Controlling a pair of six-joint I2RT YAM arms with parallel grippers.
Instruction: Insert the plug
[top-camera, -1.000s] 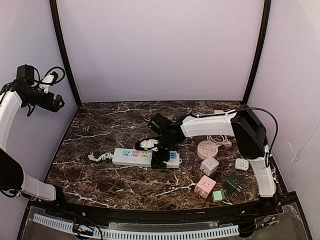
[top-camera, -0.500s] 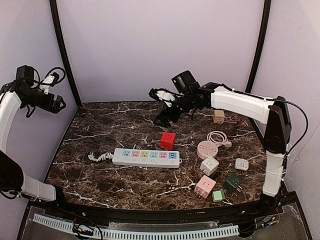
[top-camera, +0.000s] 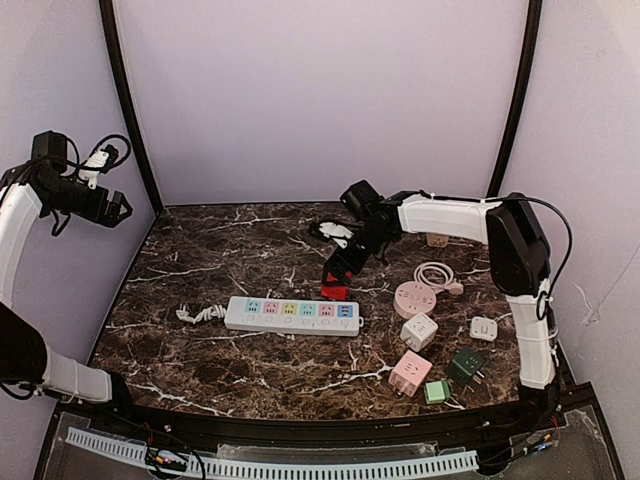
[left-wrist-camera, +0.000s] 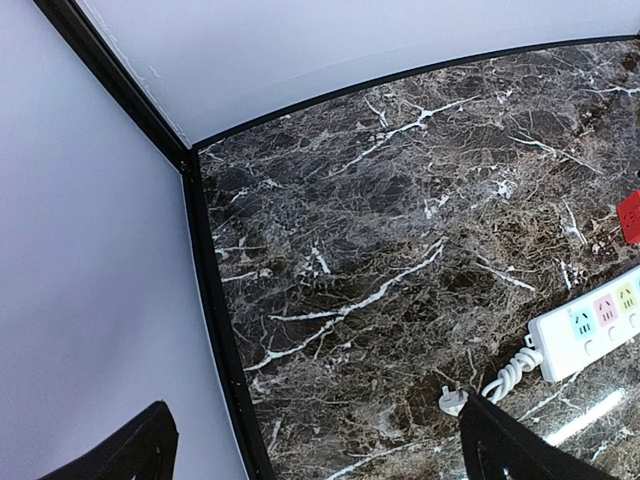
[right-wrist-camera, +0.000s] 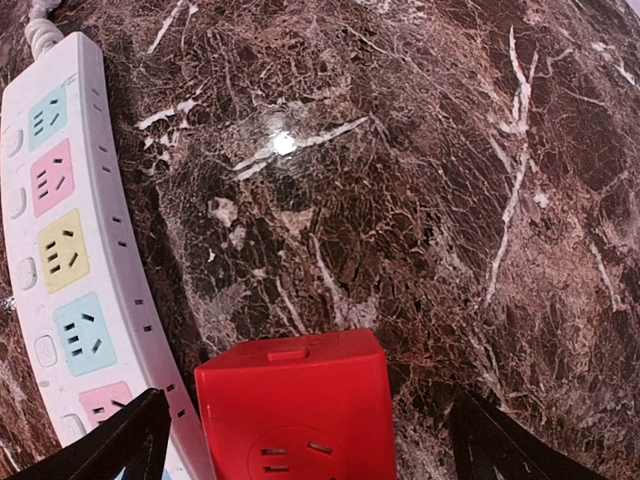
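While my right gripper (right-wrist-camera: 310, 440) hangs spread above red plug (right-wrist-camera: 290, 395), power strip (right-wrist-camera: 60, 250) lies just beside it; adapters (top-camera: 419, 331) crowd table's (top-camera: 200, 370) right edge; left gripper (left-wrist-camera: 320, 455) spread.

Left hand (top-camera: 116, 206) high, right hand (top-camera: 337, 274) low, both agape.

The desk (top-camera: 200, 370) is dark brown marble with white veins. The power strip (top-camera: 292, 314) is white, its sockets pastel blue, pink and yellow. The cube plug (right-wrist-camera: 290, 400) is bright red. At the near right lie a pink cube (top-camera: 410, 373), a dark green cube (top-camera: 465, 365) and a pale green block (top-camera: 435, 392); the round socket (top-camera: 415, 298) is dusty pink.
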